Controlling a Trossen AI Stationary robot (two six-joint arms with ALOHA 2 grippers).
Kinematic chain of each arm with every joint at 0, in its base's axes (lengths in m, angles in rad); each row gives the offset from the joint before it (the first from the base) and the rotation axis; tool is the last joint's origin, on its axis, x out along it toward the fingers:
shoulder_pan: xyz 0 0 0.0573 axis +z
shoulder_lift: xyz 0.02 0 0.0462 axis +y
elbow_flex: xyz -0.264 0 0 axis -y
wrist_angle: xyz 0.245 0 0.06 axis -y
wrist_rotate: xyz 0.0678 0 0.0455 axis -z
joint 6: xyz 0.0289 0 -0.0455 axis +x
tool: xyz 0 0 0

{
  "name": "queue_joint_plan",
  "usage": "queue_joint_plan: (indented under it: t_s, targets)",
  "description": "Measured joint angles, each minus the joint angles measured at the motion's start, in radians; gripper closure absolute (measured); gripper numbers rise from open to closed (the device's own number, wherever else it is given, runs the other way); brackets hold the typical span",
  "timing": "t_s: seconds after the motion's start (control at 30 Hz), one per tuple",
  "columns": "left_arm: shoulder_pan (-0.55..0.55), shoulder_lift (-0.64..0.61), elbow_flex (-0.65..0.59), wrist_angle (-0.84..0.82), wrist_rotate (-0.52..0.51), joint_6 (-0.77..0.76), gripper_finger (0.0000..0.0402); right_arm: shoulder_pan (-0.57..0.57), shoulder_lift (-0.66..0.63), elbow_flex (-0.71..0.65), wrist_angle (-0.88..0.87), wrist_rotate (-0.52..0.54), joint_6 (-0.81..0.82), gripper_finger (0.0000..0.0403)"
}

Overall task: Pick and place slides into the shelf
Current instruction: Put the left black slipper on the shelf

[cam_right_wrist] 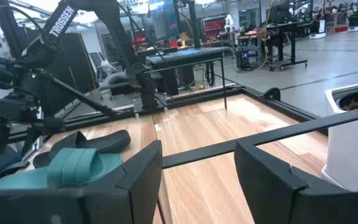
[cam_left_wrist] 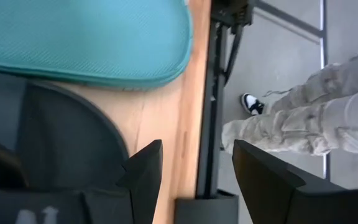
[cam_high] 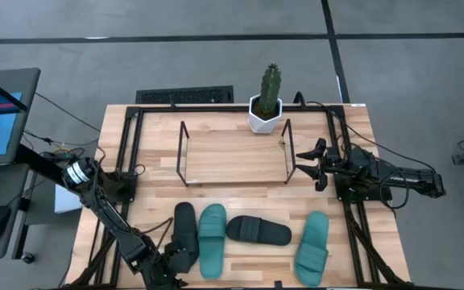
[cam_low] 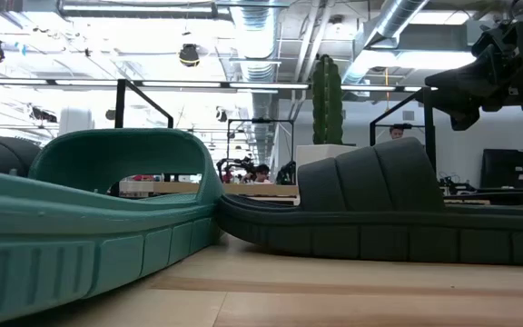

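Overhead, the left gripper [cam_high: 170, 264] sits at the desk's [cam_high: 232, 161] near edge, right at the toe end of a black slide [cam_high: 184, 229]; its fingers stand apart and hold nothing. Just beside that slide lies a teal slide [cam_high: 212, 238], farther off a second black slide [cam_high: 258, 231] turned crosswise, and beyond it a second teal slide [cam_high: 313, 246].

From this gripper's own camera, a detail hidden from above appears: the teal slide's [cam_left_wrist: 86, 37] footbed carries a fine woven-looking grain, while the black slide [cam_left_wrist: 61, 149] beside the fingers is smooth and matte. Past the desk edge a person's trouser leg and shoe [cam_left_wrist: 252, 103] show on the floor.

At desk height the slides show ribbed sides, thick soles and broad arched straps.

The right gripper [cam_high: 311, 167] hovers at the right end of the shelf [cam_high: 234, 153], open and holding nothing. Its camera shows the shelf's thin black rods [cam_right_wrist: 229, 146] just ahead of the fingers, and a white faceted pot [cam_high: 264, 114] with a cactus to one side.
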Motion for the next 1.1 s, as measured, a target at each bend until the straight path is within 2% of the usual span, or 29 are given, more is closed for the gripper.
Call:
queue_joint_plan:
  t_s: [0.07,0.23,0.53,0.6,0.73,0.9,1.0,1.1]
  targets:
    - [0.008,0.000,0.000,0.023,0.006,-0.021,0.0216,0.000,0.000,0.000,0.000,0.000,0.000,0.0209]
    - [0.037,0.000,0.000,0.131,0.018,-0.198,0.0216,0.000,0.000,0.000,0.000,0.000,0.000,0.0211]
    - [0.090,-0.003,-0.001,0.254,0.059,-0.259,0.0216,0.000,0.000,0.000,0.000,0.000,0.000,0.0209]
    - [0.102,-0.003,-0.001,0.287,0.114,-0.252,0.0216,0.000,0.000,0.000,0.000,0.000,0.000,0.0209]
    - [0.130,-0.003,0.001,0.379,0.298,-0.246,0.0216,0.000,0.000,0.000,0.000,0.000,0.000,0.0211]
    - [0.154,-0.008,0.083,0.365,0.466,-0.245,0.0216,0.000,0.000,0.000,0.000,0.000,0.000,0.0209]
    - [0.177,-0.023,0.163,0.274,0.545,-0.232,0.0216,0.000,0.000,0.000,0.000,0.000,0.000,0.0209]
    - [0.202,-0.043,0.279,0.043,0.595,-0.185,0.0216,0.000,0.000,0.000,0.000,0.000,0.000,0.0210]
